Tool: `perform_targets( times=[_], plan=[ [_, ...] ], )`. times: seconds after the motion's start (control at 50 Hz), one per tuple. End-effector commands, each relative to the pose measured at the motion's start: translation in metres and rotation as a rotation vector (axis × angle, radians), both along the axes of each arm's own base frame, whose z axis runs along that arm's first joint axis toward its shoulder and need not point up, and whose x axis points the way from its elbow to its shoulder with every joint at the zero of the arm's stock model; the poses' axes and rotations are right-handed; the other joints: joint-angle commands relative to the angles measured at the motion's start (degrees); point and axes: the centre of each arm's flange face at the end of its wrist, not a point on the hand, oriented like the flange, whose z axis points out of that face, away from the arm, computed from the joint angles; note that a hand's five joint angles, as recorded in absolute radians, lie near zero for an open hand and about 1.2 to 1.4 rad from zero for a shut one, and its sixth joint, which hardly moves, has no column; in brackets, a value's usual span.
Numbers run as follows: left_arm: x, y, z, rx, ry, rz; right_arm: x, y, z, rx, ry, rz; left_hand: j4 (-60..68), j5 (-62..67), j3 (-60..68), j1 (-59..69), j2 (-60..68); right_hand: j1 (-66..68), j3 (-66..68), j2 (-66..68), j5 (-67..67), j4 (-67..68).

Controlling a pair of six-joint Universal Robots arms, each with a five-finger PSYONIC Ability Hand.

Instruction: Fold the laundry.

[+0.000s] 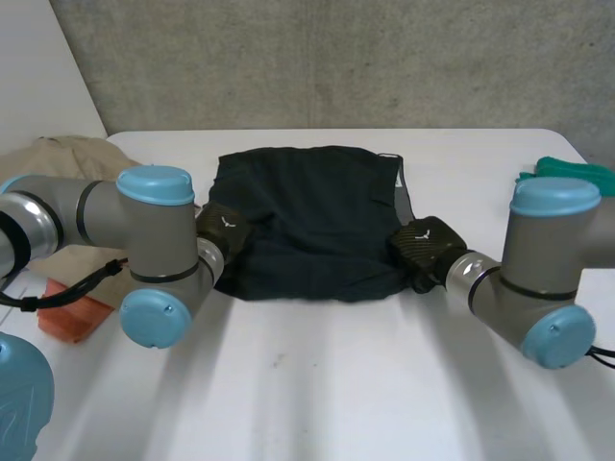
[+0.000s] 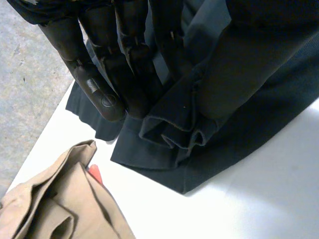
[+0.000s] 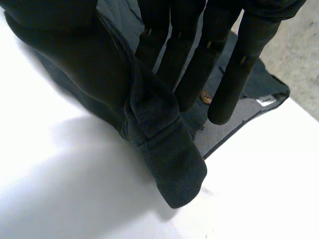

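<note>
A dark, partly folded garment [image 1: 307, 211] lies in the middle of the white table [image 1: 317, 384]. My left hand [image 1: 223, 229] is at its near left corner. In the left wrist view the fingers [image 2: 99, 74] and thumb pinch a bunched fold of the garment [image 2: 169, 129] between them. At the near right corner is my right hand [image 1: 428, 248]. Its fingers [image 3: 234, 74] and thumb are closed on a gathered fold of the garment [image 3: 169, 164], which sticks out below the grip just above the table.
A beige garment [image 1: 67, 154] is heaped at the table's far left, near my left hand [image 2: 55, 204]. An orange-red item [image 1: 72, 312] lies under my left arm. A green cloth [image 1: 567, 173] rests at the right edge.
</note>
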Motion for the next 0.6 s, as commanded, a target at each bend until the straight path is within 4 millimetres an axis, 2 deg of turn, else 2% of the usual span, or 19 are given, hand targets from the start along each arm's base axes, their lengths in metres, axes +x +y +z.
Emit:
perform_targets(
  times=[0.02,0.06,0.08,0.14,0.18,0.22,0.24,0.3,0.36,0.38,0.44,0.5,0.58,0.6],
  plan=[
    [0.016,0.017,0.019,-0.006,-0.081,-0.012,-0.016,0.016,0.031,0.114,0.058,0.022,11.62,14.84,12.09,15.25,11.66,19.44,12.01,13.24,12.24,11.59],
    [0.023,0.028,0.028,0.009,-0.09,-0.012,-0.019,0.022,0.038,0.126,0.088,0.044,11.62,14.84,12.09,15.25,11.66,19.44,12.01,13.24,12.24,11.59],
    [0.029,0.042,0.039,0.02,-0.09,-0.016,-0.023,0.029,0.044,0.139,0.125,0.069,11.62,14.84,12.09,15.25,11.66,19.44,12.01,13.24,12.24,11.59],
    [0.04,0.066,0.056,0.042,-0.096,-0.023,-0.029,0.041,0.052,0.159,0.187,0.115,11.62,14.84,12.09,15.25,11.66,19.44,12.01,13.24,12.24,11.59],
    [0.052,0.09,0.068,0.08,-0.112,-0.029,-0.036,0.055,0.06,0.195,0.254,0.163,11.62,14.84,12.09,15.25,11.66,19.44,12.01,13.24,12.24,11.59],
    [0.06,0.105,0.071,0.118,-0.124,-0.03,-0.043,0.065,0.065,0.23,0.301,0.192,11.62,14.84,12.09,15.25,11.66,19.44,12.01,13.24,12.24,11.59],
    [0.067,0.121,0.072,0.171,-0.139,-0.043,-0.048,0.074,0.067,0.27,0.35,0.225,11.62,14.84,12.09,15.25,11.66,19.44,12.01,13.24,12.24,11.59],
    [0.074,0.147,0.065,0.308,-0.172,-0.092,-0.057,0.094,0.071,0.361,0.439,0.322,11.62,14.84,12.09,15.25,11.66,19.44,12.01,13.24,12.24,11.59],
    [0.073,0.157,0.059,0.396,-0.184,-0.123,-0.055,0.1,0.068,0.385,0.44,0.337,11.62,14.84,12.09,15.25,11.66,19.44,12.01,13.24,12.24,11.59],
    [0.073,0.157,0.059,0.397,-0.183,-0.122,-0.053,0.101,0.067,0.385,0.434,0.334,11.62,14.84,12.09,15.25,11.66,19.44,12.01,13.24,12.24,11.59],
    [0.069,0.139,0.056,0.372,-0.167,-0.087,-0.048,0.098,0.061,0.377,0.406,0.3,11.62,14.84,12.09,15.25,11.66,19.44,12.01,13.24,12.24,11.59],
    [0.062,0.114,0.059,0.314,-0.125,-0.048,-0.045,0.089,0.057,0.346,0.383,0.255,11.62,14.84,12.09,15.25,11.66,19.44,12.01,13.24,12.24,11.59],
    [0.047,0.081,0.07,0.204,-0.043,-0.026,-0.037,0.069,0.06,0.256,0.341,0.192,11.62,14.84,12.09,15.25,11.66,19.44,12.01,13.24,12.24,11.59],
    [0.041,0.066,0.077,0.154,-0.01,-0.016,-0.034,0.057,0.064,0.201,0.31,0.154,11.62,14.84,12.09,15.25,11.66,19.44,12.01,13.24,12.24,11.59]
  ],
)
